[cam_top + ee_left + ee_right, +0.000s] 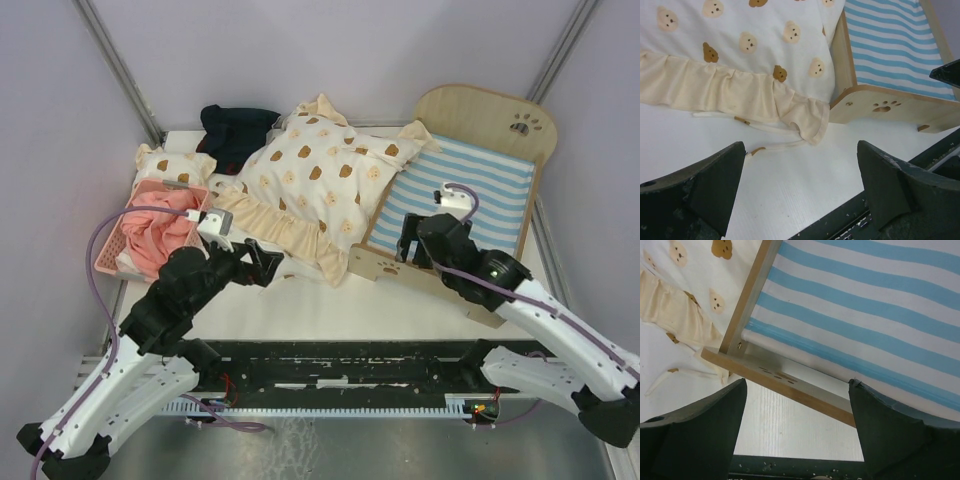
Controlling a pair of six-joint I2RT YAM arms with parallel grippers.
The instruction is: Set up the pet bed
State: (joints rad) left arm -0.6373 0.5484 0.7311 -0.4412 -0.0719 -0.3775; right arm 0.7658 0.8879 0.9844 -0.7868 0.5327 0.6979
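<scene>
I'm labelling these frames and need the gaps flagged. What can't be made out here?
Top external: the bear-print quilt hides the far left corner of the pet bed.
Top external: the dark garment lies partly behind the quilt; its type is unclear.
Top external: pink cloth fills the pink basket, hiding anything beneath.
Both wrist views: the headboard is cut off by the frame edges.

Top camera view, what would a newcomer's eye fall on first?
The cream bear-print quilt sprawls mid-table, its edge overlapping one side of the pet bed, whose blue-striped mattress shows at right. The left pincer sits open by the quilt's frill, the right pincer open above the footboard.
</scene>
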